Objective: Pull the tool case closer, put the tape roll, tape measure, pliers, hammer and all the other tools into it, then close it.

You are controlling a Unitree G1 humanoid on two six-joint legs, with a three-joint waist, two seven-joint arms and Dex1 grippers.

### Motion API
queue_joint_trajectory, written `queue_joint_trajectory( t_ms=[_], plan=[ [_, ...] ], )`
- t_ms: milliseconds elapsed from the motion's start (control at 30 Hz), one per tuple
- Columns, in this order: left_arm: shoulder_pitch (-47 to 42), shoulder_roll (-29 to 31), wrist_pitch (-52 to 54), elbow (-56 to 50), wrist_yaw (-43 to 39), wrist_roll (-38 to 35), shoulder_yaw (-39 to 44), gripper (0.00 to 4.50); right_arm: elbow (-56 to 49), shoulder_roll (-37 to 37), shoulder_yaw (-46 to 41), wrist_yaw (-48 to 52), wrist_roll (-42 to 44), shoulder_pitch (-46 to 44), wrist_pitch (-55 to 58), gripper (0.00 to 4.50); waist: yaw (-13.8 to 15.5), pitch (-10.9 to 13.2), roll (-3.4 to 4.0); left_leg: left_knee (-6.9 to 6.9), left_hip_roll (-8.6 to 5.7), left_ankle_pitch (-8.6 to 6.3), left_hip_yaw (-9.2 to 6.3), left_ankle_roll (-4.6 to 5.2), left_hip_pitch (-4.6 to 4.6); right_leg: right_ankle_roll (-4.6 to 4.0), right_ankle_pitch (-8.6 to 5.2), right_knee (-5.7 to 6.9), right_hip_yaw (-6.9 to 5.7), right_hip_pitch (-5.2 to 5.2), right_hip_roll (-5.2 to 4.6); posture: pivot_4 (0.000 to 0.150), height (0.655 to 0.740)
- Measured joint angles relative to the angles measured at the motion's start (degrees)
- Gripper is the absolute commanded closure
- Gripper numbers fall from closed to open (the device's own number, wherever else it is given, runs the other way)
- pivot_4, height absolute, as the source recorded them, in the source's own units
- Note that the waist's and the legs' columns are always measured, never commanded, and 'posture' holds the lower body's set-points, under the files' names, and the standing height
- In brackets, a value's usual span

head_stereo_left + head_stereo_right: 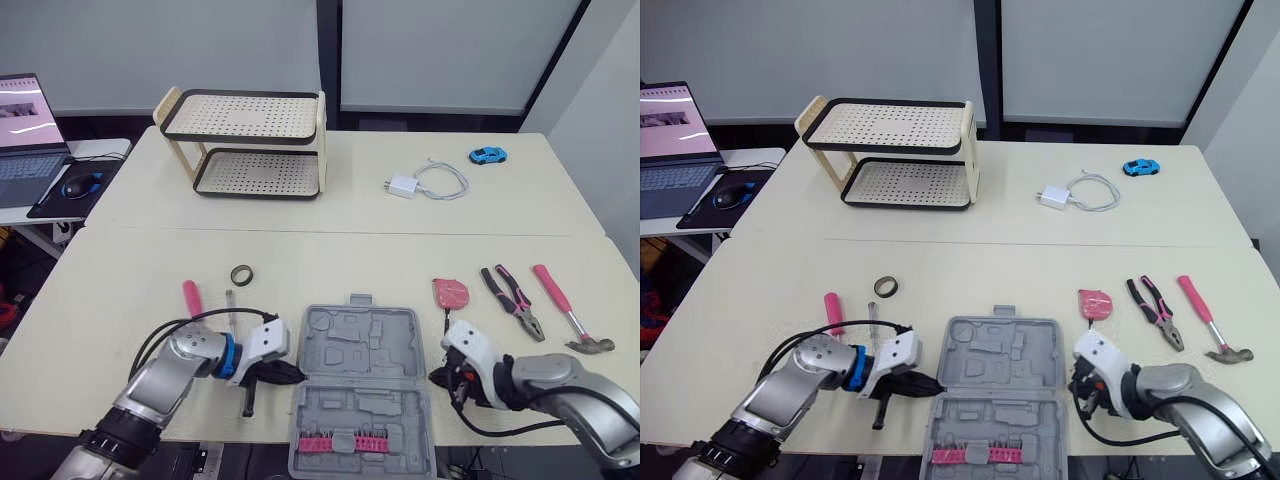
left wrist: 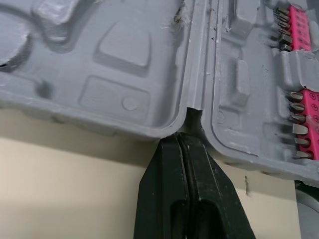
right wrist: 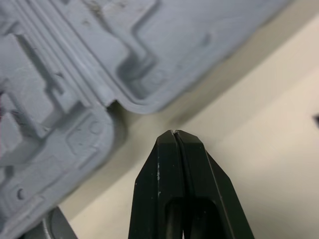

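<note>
Tool case (image 1: 362, 345) sits between left fingers (image 2: 167, 199), at its hinge, and right fingers (image 3: 159, 199).

The picture's left edge is cutting off the laptop (image 1: 25, 125). The left gripper (image 1: 292, 373) is covering part of the screwdriver (image 1: 231, 310).

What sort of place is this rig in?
Probably an office or lab room: plain tables pushed together, a laptop and mouse on a side desk, pliers and hammer laid out by an open case.
</note>
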Motion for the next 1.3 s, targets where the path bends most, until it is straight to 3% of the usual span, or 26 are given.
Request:
queue_joint_trajectory(
  t_ms=[133,233,500,633,667,767,1000,1133,1233,1300],
  plan=[
    [0.75,1.74,0.24,-0.25,0.15,-2.80,3.51,4.50,0.48,-2.57,-2.94,0.87,-0.02,2.73,-4.41,4.48,0.03,0.02,-0.02,-0.02,0.01,0.00,0.01,0.00,-0.02,0.00,0.00,-0.02,0.00,-0.01,-0.01,0.150,0.7350],
    [2.97,3.50,2.07,-1.51,0.53,-8.42,11.25,4.50,0.48,-5.05,-8.31,2.50,-1.09,8.17,-12.47,4.48,0.06,0.03,-0.05,-0.03,0.03,-0.01,0.01,0.00,-0.03,0.01,-0.02,-0.03,-0.01,-0.02,-0.01,0.150,0.7350],
    [14.09,6.78,2.68,-1.05,7.26,-15.38,35.52,4.50,1.10,-3.88,-33.70,9.09,0.28,21.74,-30.66,4.48,0.04,0.05,-0.08,-0.04,0.04,-0.01,0.11,0.00,0.08,0.01,-0.04,-0.04,0.09,0.08,-0.02,0.150,0.7350],
    [21.19,7.64,4.11,4.22,10.42,-16.02,46.09,3.63,5.47,-3.91,-47.20,12.79,1.12,26.68,-33.20,4.50,-0.02,0.10,-0.19,-0.07,0.04,-0.02,0.16,0.00,0.12,-0.02,-0.07,-0.05,0.12,0.08,-0.01,0.150,0.7350],
    [23.76,8.23,4.77,5.59,10.14,-16.62,48.64,3.26,7.03,-4.03,-50.55,14.14,1.14,28.24,-33.51,4.09,-0.04,0.11,-0.24,-0.09,0.05,-0.02,0.17,0.00,0.12,-0.03,-0.08,-0.08,0.12,0.07,-0.01,0.150,0.7350],
    [28.15,9.34,6.00,8.09,8.44,-17.49,52.11,2.32,11.25,-4.66,-55.46,17.76,1.09,31.49,-34.16,3.47,-0.02,0.10,-0.36,-0.09,0.05,-0.02,0.19,-0.01,0.14,-0.04,-0.16,-0.09,0.13,0.10,-0.02,0.150,0.7350],
    [29.29,10.15,6.65,8.48,6.32,-19.01,52.44,0.06,16.21,-5.50,-60.74,23.08,1.30,34.03,-34.95,1.84,0.38,0.07,-0.43,-0.05,0.08,-0.01,0.23,-0.02,0.20,0.08,-0.33,-0.07,0.16,0.17,-0.01,0.150,0.7350],
    [28.02,10.14,5.96,8.48,6.59,-19.03,52.15,0.00,16.85,-5.50,-60.89,23.57,1.27,33.58,-35.09,1.00,0.30,0.07,-0.43,-0.08,0.08,-0.02,0.26,-0.03,0.18,-0.03,-0.16,-0.08,0.18,0.13,-0.02,0.150,0.7350],
    [27.63,10.13,5.82,8.58,6.77,-19.00,52.01,0.00,17.26,-5.50,-60.77,23.66,1.10,33.34,-35.66,0.04,0.18,0.07,-0.43,-0.14,0.08,-0.03,0.27,-0.03,0.16,-0.05,-0.17,-0.08,0.18,0.09,-0.02,0.150,0.7350],
    [27.44,10.13,5.45,8.75,6.92,-18.93,51.97,0.00,17.35,-5.50,-60.32,23.61,1.11,32.29,-36.00,0.04,0.06,0.08,-0.43,-0.15,0.08,-0.03,0.27,-0.03,0.17,-0.06,-0.17,-0.08,0.18,0.09,-0.02,0.150,0.7350]
  ],
)
